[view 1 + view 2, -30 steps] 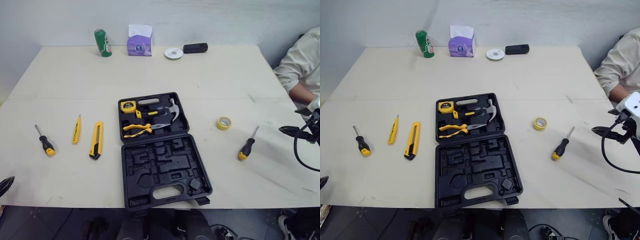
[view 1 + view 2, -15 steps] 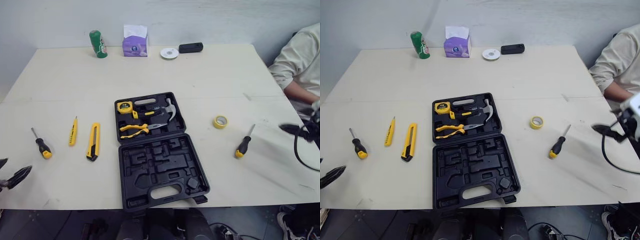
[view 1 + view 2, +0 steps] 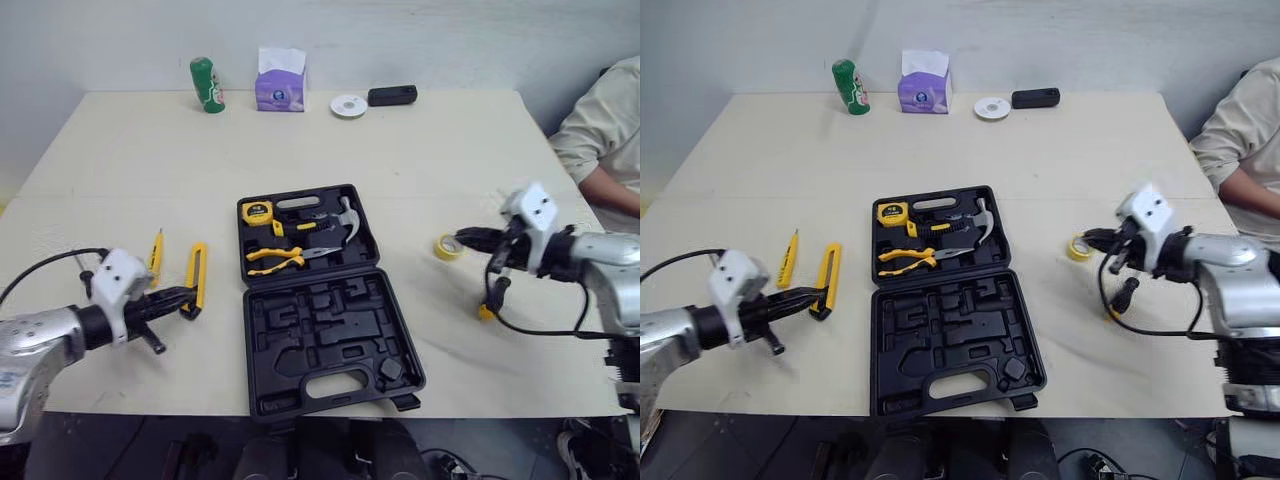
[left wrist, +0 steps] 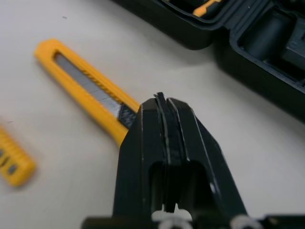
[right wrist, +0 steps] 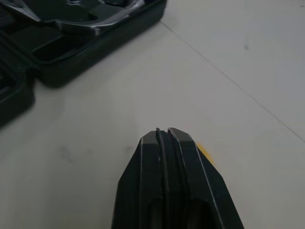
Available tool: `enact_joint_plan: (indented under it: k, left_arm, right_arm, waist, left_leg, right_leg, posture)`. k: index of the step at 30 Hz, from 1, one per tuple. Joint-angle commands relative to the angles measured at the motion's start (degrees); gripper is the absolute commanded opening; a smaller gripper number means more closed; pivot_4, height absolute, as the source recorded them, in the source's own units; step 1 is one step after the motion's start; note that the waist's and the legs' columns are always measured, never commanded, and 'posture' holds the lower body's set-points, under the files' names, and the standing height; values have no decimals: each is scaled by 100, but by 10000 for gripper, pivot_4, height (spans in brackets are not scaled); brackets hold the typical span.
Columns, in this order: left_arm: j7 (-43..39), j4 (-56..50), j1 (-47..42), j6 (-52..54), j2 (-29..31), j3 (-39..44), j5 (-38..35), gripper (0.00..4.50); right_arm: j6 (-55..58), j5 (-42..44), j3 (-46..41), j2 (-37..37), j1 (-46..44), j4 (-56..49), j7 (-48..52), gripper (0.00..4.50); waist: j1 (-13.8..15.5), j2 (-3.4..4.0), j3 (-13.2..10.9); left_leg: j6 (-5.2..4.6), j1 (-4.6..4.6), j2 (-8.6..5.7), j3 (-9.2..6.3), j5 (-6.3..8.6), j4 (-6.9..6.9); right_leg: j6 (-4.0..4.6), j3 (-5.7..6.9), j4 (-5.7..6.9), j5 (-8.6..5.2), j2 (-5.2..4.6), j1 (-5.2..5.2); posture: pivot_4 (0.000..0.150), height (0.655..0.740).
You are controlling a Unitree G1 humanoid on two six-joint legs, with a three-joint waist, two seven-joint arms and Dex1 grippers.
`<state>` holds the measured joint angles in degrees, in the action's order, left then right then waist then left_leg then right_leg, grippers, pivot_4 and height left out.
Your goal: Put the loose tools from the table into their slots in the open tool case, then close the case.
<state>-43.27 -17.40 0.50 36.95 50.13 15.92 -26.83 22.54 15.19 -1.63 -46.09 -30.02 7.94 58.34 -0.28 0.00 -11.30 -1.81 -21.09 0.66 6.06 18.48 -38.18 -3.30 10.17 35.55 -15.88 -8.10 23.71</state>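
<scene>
From the head, the open tool case (image 3: 330, 335) sits mid-frame on the table (image 3: 450, 150), with a tape measure (image 3: 256, 211), pliers (image 3: 275, 260) and a hammer (image 3: 341, 222) in its upper half. Left of it lie a yellow knife (image 3: 197, 278) and a thinner yellow tool (image 3: 155, 256). The left gripper (image 3: 189, 293) lies across the lower left, its tip at the knife's lower end. At the right of the frame the right gripper (image 3: 462, 237) points at a roll of yellow tape (image 3: 446, 248), and a black-and-yellow screwdriver (image 3: 491, 296) lies just below. A person's sleeve (image 3: 605, 130) shows at the right edge. In the left wrist view the fingers (image 4: 147, 129) are pressed together and empty, the tip over the knife's dark end; whether they touch is unclear. In the right wrist view the fingers (image 5: 183, 162) are likewise pressed together, holding nothing, with a sliver of tape beside them and the case at upper left.
</scene>
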Motion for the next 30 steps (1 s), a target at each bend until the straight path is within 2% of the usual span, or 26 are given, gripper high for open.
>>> enact_joint_plan:
  k: [1, 6, 10, 18, 30]
  left_arm:
    - [89, 85, -177, -52, -93, -467, 295, 227]
    - [247, 414, -628, -80, -404, -853, 491, 227]
    - [228, 418, -809, 95, -606, -912, 372, 227]
    - [106, 574, -1150, -15, -821, -1379, 591, 227]
    - [1, 1070, -1647, -379, -1144, -1735, 934, 227]
  right_arm:
    - [-93, -199, 266, 170, -123, -195, -120, 0]
    - [-413, -641, 675, 437, -173, 58, -303, 0]
    - [-536, -758, 797, 608, -234, 212, -331, 0]
    - [-907, -1031, 1060, 963, -448, 593, -325, 0]
    - [-807, -963, 1145, 1220, -73, -159, -197, 0]
  waist:
    - [8, 0, 0]
    - [29, -1, 0]
    - [22, -1, 0]
    - [4, -1, 0]
    - [56, -3, 1]
  left_leg:
    - [1, 0, 0, 0, -1, 0]
    - [-2, -6, 1, -2, -4, -8]
    - [-3, -5, 1, -1, -4, -8]
    - [3, 0, 7, 1, -11, -10]
    - [1, -1, 7, -7, -12, -19]
  right_leg:
    - [0, -1, -1, 0, 2, 1]
    - [0, 0, -2, 0, 4, 0]
    - [0, -1, -2, 0, 4, 0]
    - [1, -8, 4, 0, 17, 0]
    - [-1, -11, 3, 1, 17, -7]
  posture:
    - [1500, 7278]
    - [1500, 7278]
    - [1500, 7278]
    - [1500, 7278]
    - [1500, 7278]
